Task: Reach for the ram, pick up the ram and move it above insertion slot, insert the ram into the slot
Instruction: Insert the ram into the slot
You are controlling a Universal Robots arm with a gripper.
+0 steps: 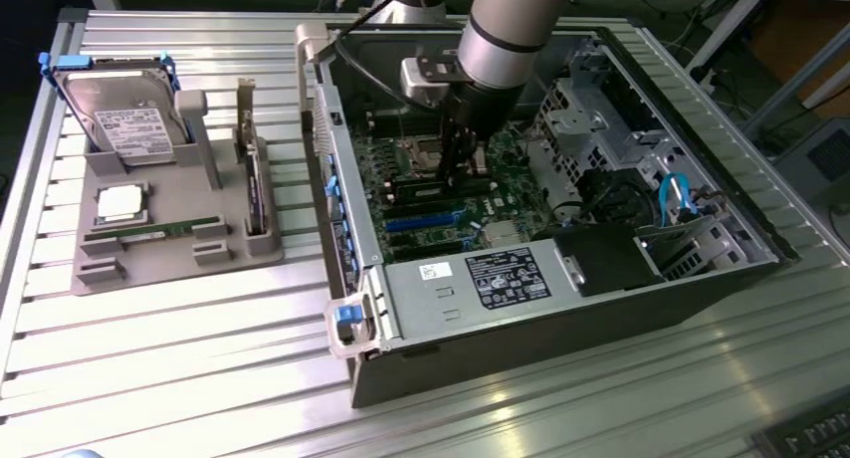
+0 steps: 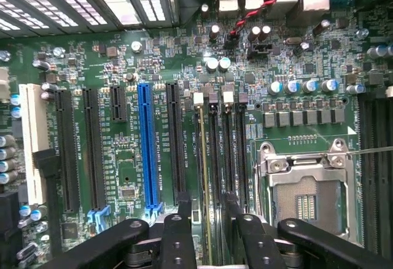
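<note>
The ram (image 2: 203,158) stands edge-up in the slot (image 2: 198,100), the memory socket closest to the black and blue expansion sockets. Its thin green-yellow top edge runs the length of that socket. My gripper (image 2: 208,217) hangs straight above the ram's near end. The black fingers (image 2: 184,217) stand on either side of the stick with a gap to it, so the gripper is open and holds nothing. In the exterior view the gripper (image 1: 461,169) reaches down into the open computer case (image 1: 558,348), over the motherboard's middle.
Other memory sockets (image 2: 227,152) lie parallel beside the ram, then the silver processor socket (image 2: 307,189). A blue expansion socket (image 2: 145,146) lies on the other side. At the exterior view's left a grey fixture (image 1: 173,249) carries a hard drive (image 1: 126,114) and a processor chip (image 1: 119,201).
</note>
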